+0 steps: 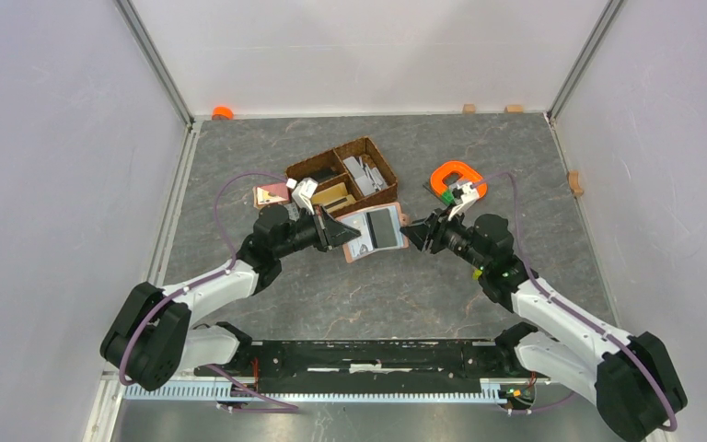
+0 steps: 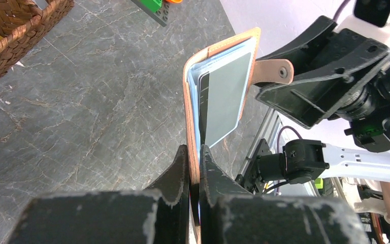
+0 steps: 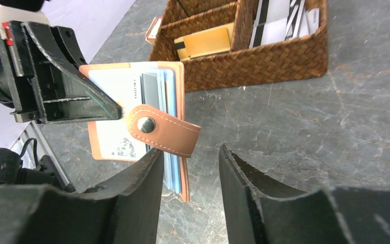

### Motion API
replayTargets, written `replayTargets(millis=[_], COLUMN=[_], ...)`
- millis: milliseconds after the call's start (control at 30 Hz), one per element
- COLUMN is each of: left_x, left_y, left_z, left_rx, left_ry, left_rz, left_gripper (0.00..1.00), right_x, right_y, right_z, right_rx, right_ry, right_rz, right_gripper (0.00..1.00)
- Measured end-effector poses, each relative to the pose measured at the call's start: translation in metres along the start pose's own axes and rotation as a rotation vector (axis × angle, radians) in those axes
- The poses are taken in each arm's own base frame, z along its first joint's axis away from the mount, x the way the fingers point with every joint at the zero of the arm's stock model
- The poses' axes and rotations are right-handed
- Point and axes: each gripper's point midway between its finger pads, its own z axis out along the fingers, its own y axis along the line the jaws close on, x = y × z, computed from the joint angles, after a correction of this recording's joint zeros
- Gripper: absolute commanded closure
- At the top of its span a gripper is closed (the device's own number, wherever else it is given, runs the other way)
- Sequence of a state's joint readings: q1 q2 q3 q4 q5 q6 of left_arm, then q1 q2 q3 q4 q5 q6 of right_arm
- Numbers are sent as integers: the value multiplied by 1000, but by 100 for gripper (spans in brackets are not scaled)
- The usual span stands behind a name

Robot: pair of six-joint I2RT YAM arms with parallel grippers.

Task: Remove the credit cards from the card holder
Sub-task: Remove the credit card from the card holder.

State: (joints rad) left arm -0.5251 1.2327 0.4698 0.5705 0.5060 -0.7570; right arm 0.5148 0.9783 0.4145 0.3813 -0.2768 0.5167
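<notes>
The tan card holder (image 1: 373, 232) is held open above the table between the two arms. My left gripper (image 1: 342, 230) is shut on its left edge; in the left wrist view the fingers (image 2: 194, 157) pinch the tan cover (image 2: 217, 50) with a grey card (image 2: 223, 96) and blue cards standing in it. My right gripper (image 1: 411, 230) is open at the holder's right edge. In the right wrist view (image 3: 190, 162) the snap tab (image 3: 165, 129) and the blue card edges (image 3: 170, 91) hang between my open fingers, close to the left finger.
A dark wicker basket (image 1: 345, 175) with cards and boxes stands behind the holder, also in the right wrist view (image 3: 264, 61). A pink-and-white piece (image 1: 272, 194) lies left of it. An orange ring (image 1: 456, 177) lies at the back right. Small blocks (image 1: 574, 182) sit by the walls.
</notes>
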Motion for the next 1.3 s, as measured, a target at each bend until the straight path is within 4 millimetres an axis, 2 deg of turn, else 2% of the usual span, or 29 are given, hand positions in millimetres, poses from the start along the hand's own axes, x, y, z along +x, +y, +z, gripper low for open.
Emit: replayTargets(millis=[200,300,533,633,800,933,1033,1300], left_x=[0,2,13,16,12,5,2,3], left_y=[1,4,26,28,16,-2,-13,-33], left_z=[0,0,2,2,4,5,5,7], left_rx=[-6,-20,-112,-116,-55,33,89,216], left_ry=[-1,6,43,54,51,32,23,31], left_rz=[-2,-9,-46,-52,-34,-10,-3,-11], left_gripper=[98,98,98,98,98,98,98,98], right_x=[-20,-22,-22,-8,19,37,40,32], right_y=[8,11,38,46,46,44,48,62], right_z=[-8,-10,-9,-3,6,10,11,8], right_rx=[-20,-31,-190,-252,-296,-312,-332,-404], right_ry=[-70,-78,-74,-23,80,154,177,163], right_rz=[-64,-83,-114,-100,-44,9,35,57], right_gripper=[46,50,58,58,61,62,62,63])
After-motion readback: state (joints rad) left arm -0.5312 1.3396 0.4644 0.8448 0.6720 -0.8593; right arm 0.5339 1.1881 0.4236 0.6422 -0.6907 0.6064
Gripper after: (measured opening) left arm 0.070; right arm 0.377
